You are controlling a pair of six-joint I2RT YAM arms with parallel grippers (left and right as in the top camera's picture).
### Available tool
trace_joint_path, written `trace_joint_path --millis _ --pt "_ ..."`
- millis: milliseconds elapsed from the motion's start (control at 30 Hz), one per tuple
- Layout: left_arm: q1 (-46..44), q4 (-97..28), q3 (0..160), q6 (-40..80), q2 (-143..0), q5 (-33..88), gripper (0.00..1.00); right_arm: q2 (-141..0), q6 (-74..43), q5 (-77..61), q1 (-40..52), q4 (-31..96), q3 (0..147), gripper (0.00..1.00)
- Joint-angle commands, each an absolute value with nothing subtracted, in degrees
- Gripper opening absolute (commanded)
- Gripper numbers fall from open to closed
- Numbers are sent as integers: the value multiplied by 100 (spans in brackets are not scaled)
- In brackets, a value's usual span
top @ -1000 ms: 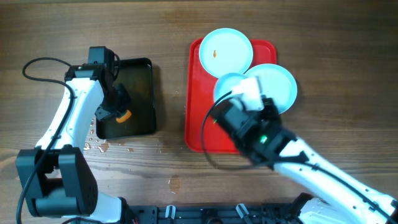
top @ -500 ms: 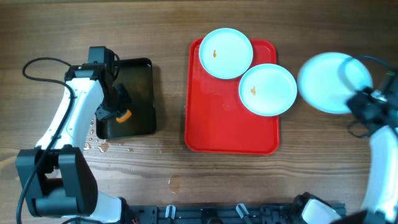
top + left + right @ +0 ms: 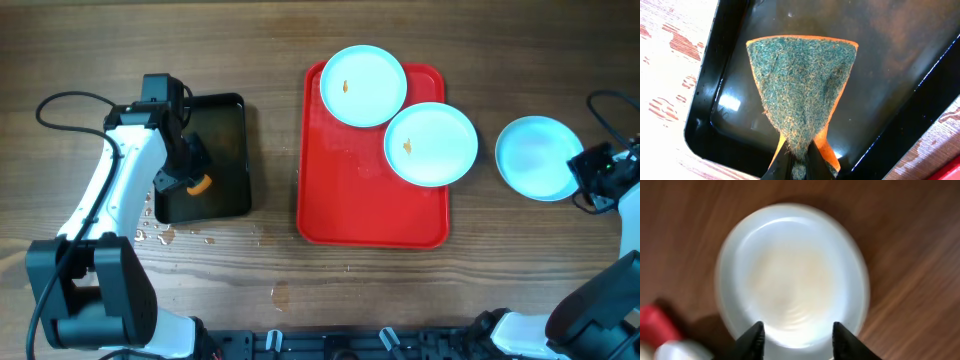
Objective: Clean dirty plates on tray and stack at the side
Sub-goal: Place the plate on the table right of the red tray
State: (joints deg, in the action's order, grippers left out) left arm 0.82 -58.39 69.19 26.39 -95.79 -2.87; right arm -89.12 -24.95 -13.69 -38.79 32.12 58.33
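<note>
Listing from the left, with each place given against the red tray.

- Left arm: white, well left of the red tray.
- Black tray: smaller, left of the red tray and apart from it. Its floor is wet and glossy in the left wrist view.
- Sponge: green scouring face with an orange edge, spread over the black tray's floor. Contact with the floor cannot be told.
- Left gripper: fingers pinched together on the sponge's narrow end.
- Water spots: on the wooden table, left of the red tray's near corner.
- First plate: pale blue, on the red tray's far end and overhanging its far rim. It carries an orange smear.
- Second plate: on the red tray's right side, overhanging that rim and just beside the first plate. It carries a small orange mark.
- Third plate: flat on the table, right of the red tray and clear of it. It is blurred in the right wrist view.
- Right gripper: at the third plate's side away from the red tray. Its fingers stand apart with the plate's near rim showing between them.
</note>
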Motion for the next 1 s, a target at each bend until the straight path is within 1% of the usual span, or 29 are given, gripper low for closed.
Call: trace_joint_path --millis 0,33,100,200,233,267,300,367,467,500,600,867,967 --pt "102 -5822 6899 2569 -9568 -233 4 -8722 -1815 -3004 -3708 3216 5927 49" --pt "102 -5822 6899 2571 -9568 -235 4 -8713 -1610 -3190 -3570 3273 5927 49" --pt "102 -5824 6899 2571 -9568 -233 4 -8722 -1275 -3013 -3094 3498 5920 48" --pt "102 -5822 6899 2571 -9568 -233 4 -8799 -1199 -1793 -2281 3531 5874 48" --pt "102 -5822 6899 2571 -9568 -233 4 -8873 -1197 -1229 -1962 3465 5859 45" --pt "102 -5822 6899 2571 -9568 -233 4 -8976 -1162 -784 -1616 3389 5859 39" --pt "102 -5822 6899 2571 -9568 -233 4 -9067 -996 -676 -1352 3299 5859 38" --pt "102 -5822 6899 2571 -9568 -233 4 -9242 -878 -523 -989 3096 5859 37" --pt "102 -5822 6899 2571 -9568 -233 4 -9518 -1234 893 -530 2952 5859 36" --pt "102 -5824 6899 2571 -9568 -228 4 -9555 -1256 1079 -467 2939 5859 35" --pt "102 -5819 6899 2569 -9568 -178 4 -9675 -1210 1122 -360 2842 5859 32" --pt "102 -5760 6899 2569 -9568 -108 4 -9760 -1199 -21 -360 2840 5861 5" --pt "102 -5760 6899 2569 -9568 -108 4 -9684 -1199 -8 -360 3052 5861 4"
